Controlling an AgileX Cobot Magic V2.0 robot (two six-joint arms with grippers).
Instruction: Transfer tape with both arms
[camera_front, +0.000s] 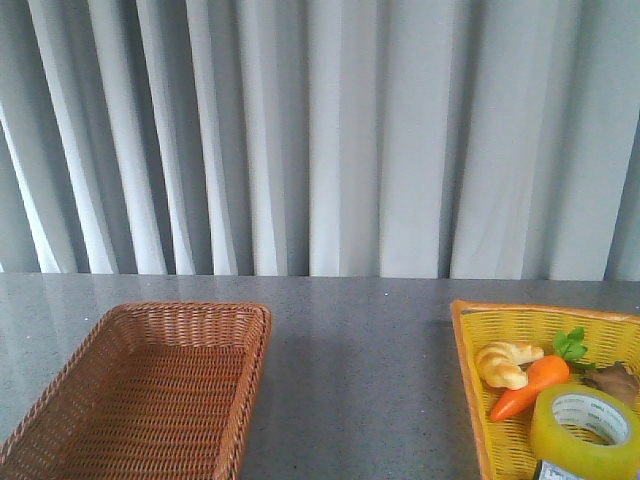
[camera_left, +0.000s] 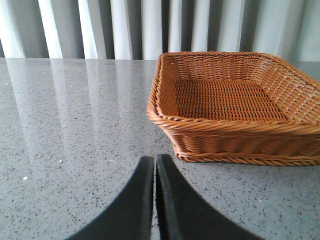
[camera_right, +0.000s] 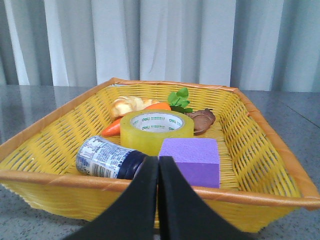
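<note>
The tape (camera_front: 585, 430), a translucent yellow roll with a white printed core, lies flat in the yellow basket (camera_front: 468, 345) at the front right. In the right wrist view the tape (camera_right: 156, 131) sits in the middle of that basket (camera_right: 45, 140). My right gripper (camera_right: 158, 165) is shut and empty, just outside the basket's near rim. My left gripper (camera_left: 154, 162) is shut and empty above bare table, short of the brown wicker basket (camera_left: 170, 122). Neither arm shows in the front view.
The brown wicker basket (camera_front: 250, 345) at front left holds nothing. In the yellow basket with the tape lie a toy carrot (camera_right: 120, 123), a bread piece (camera_right: 127, 105), a brown item (camera_right: 202, 119), a purple block (camera_right: 192, 159) and a bottle (camera_right: 107, 160) on its side. Grey curtains hang behind the table.
</note>
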